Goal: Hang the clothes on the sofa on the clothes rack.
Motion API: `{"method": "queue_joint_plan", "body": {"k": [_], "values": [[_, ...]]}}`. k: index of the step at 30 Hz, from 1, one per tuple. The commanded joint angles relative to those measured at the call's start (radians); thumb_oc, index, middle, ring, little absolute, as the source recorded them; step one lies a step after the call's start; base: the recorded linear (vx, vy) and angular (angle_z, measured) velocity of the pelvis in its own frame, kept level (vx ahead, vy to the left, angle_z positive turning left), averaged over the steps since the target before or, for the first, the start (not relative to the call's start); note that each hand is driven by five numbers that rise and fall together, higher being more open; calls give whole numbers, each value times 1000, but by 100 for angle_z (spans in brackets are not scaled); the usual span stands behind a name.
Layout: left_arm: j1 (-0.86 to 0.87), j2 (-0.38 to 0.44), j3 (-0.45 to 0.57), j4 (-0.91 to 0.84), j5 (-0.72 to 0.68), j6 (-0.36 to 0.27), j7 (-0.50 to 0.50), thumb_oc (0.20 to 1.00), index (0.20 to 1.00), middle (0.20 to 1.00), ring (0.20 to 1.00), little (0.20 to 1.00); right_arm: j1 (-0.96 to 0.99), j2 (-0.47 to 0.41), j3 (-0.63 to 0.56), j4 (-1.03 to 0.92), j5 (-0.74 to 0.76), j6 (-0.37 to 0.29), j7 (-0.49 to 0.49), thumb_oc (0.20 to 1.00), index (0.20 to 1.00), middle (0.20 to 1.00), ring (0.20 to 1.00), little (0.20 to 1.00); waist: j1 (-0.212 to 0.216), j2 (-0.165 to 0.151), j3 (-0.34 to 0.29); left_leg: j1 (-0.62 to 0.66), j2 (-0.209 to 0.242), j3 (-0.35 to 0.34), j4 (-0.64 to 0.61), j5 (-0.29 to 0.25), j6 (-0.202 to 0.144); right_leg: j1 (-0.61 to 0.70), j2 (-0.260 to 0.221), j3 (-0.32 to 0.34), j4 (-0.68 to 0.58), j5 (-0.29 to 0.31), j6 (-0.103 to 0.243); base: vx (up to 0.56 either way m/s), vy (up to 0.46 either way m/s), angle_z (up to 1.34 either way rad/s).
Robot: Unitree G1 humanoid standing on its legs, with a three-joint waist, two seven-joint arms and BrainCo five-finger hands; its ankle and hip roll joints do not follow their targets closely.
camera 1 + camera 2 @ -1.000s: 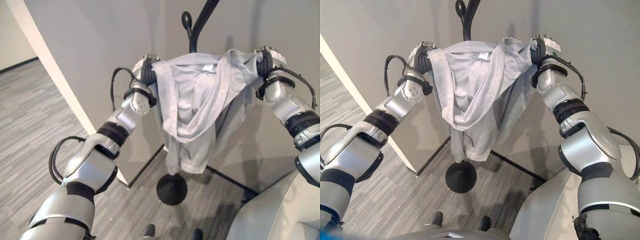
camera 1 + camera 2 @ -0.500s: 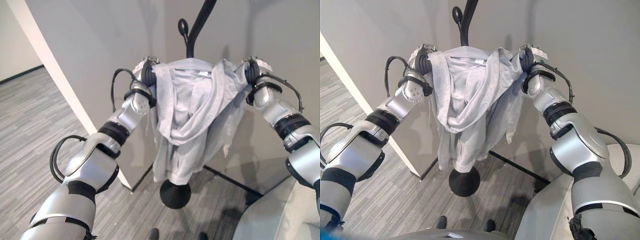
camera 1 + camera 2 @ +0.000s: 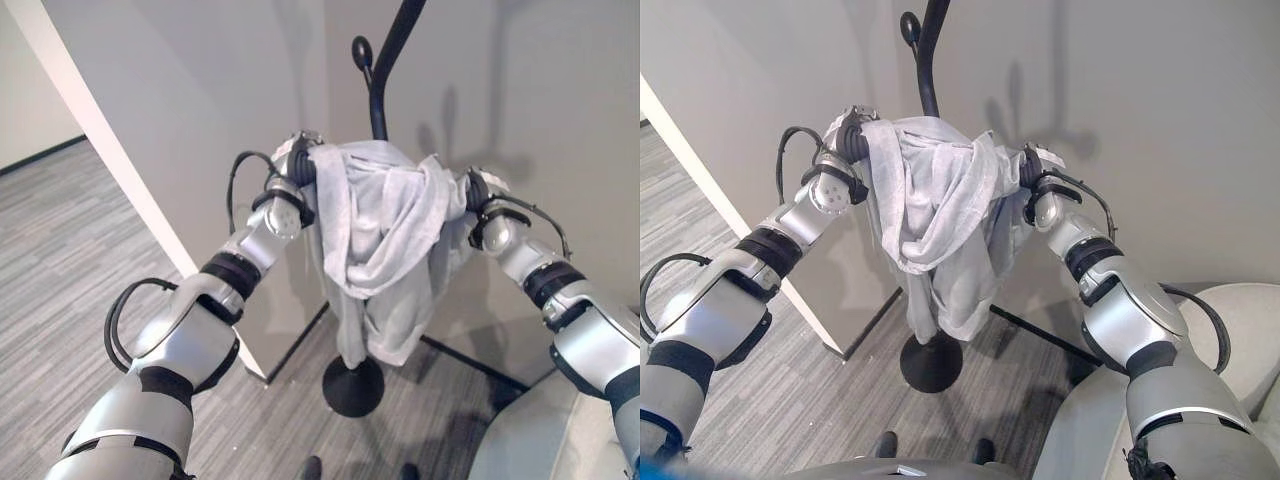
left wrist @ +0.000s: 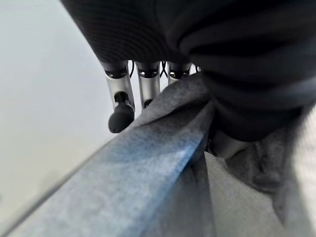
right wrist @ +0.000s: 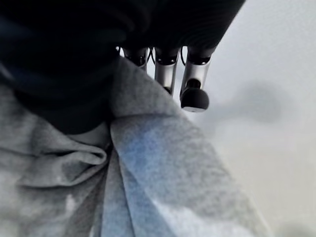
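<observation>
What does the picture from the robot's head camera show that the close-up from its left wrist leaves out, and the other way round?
The left eye view alone takes in the black clothes rack with its round base, the right hand, the grey wall, the striped floor, and how the garment sags between the two hands in front of the pole. The left wrist view alone shows, from very close, the left hand with its dark-tipped fingers curled over a fold of the cloth. Both show the left hand gripping the grey garment.

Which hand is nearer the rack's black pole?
Left. The left hand grips the grey garment just beside the pole; the right hand holds it farther out.
</observation>
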Motion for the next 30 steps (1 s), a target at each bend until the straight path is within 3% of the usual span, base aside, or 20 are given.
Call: {"method": "queue_joint_plan", "body": {"k": [1, 14, 15, 16, 30], "values": [[-97, 19, 36, 88, -41, -26, 16, 200, 200, 200, 200, 200, -108, -28, 3, 86, 11, -7, -20, 200, 200, 200, 200, 200, 21, -54, 39, 54, -18, 83, 1, -102, -8, 0, -84, 11, 10, -45, 111, 0, 0, 0], [103, -103, 61, 160, -70, -22, -58, 200, 200, 200, 200, 200, -27, 20, -57, 110, 41, -16, -15, 200, 200, 200, 200, 200, 28, -66, 69, 48, -17, 87, 1, -100, -6, -11, -83, 15, 10, -43, 111, -24, 4, -4], [104, -105, 64, 158, -73, -23, -57, 928, 928, 928, 928, 928, -23, 27, -64, 109, 48, -16, -19, 583, 583, 583, 583, 583, 26, -66, 69, 49, -16, 88, 1, -101, -6, -11, -83, 16, 10, -43, 111, 4, 6, -4], [101, -106, 65, 154, -74, -24, -56, 1000, 1000, 1000, 1000, 1000, -18, 32, -72, 111, 51, -18, -25, 1000, 1000, 1000, 1000, 1000, 26, -64, 68, 51, -16, 90, 1, -102, -6, -10, -84, 17, 10, -44, 111, 0, 0, 0], [150, -73, 100, 112, -83, -23, -57, 1000, 1000, 1000, 1000, 1000, 74, 7, -129, 66, 64, -21, -35, 1000, 1000, 1000, 1000, 1000, 14, -59, 61, 78, -14, 100, 1, -116, -3, 10, -86, 21, 10, -49, 111, 0, 0, 0]]}}
